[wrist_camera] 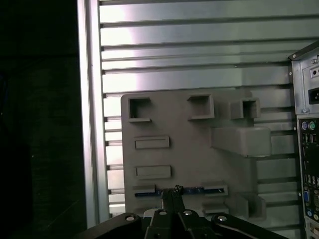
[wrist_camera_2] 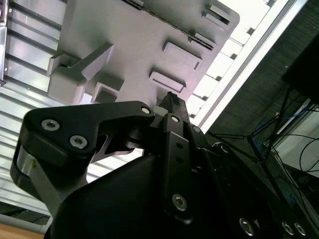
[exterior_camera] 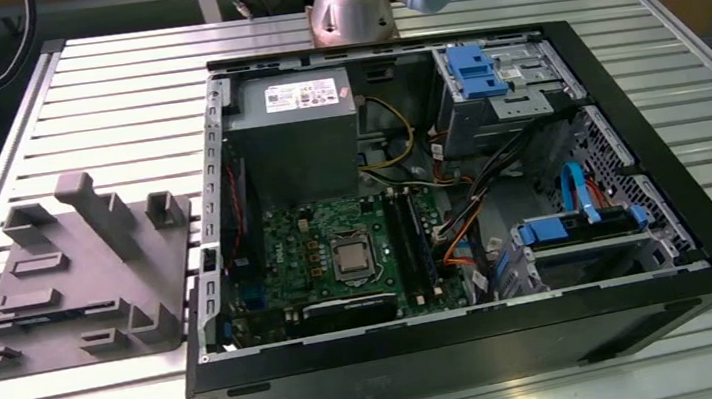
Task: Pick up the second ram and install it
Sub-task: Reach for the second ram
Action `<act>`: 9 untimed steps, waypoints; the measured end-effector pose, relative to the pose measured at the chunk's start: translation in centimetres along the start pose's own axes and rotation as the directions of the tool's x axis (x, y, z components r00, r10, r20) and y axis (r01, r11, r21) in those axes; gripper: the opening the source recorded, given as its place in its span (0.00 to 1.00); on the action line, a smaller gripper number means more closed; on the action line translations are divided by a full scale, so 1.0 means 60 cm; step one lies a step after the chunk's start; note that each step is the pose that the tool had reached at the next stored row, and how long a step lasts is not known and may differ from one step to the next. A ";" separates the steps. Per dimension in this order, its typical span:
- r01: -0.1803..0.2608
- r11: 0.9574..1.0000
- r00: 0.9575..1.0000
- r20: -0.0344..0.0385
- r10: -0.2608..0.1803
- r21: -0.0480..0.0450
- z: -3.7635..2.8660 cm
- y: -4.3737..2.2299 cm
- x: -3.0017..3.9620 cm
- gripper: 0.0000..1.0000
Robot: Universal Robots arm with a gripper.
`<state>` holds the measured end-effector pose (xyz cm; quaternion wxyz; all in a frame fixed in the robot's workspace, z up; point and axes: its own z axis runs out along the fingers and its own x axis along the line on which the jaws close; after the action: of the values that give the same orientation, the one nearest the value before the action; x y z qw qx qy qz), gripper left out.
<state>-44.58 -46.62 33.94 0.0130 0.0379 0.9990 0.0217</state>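
Gripper (wrist_camera: 172, 191): jaws look pressed together, nothing btwn them, hanging above the grey holder (wrist_camera: 194, 159). Second ram (wrist_camera: 202, 189) stands on edge in a holder slot, blue edge up. In the exterior view the holder sits at 9 o'clock of the PC case (exterior_camera: 481, 351). Ram's prob. light, stiff, thin, fragile; pinch the flat faces mid-length, not the contact edge.

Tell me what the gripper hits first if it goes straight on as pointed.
Likely the second ram, in a slot of the grey holder, just beyond the gripper in the first wrist view; depth is unclear.
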 end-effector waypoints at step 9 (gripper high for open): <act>0.000 1.000 1.000 0.000 0.000 0.000 0.006 -0.007 0.002 0.11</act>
<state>-44.71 -47.03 33.54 0.0131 0.0379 0.9990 0.0217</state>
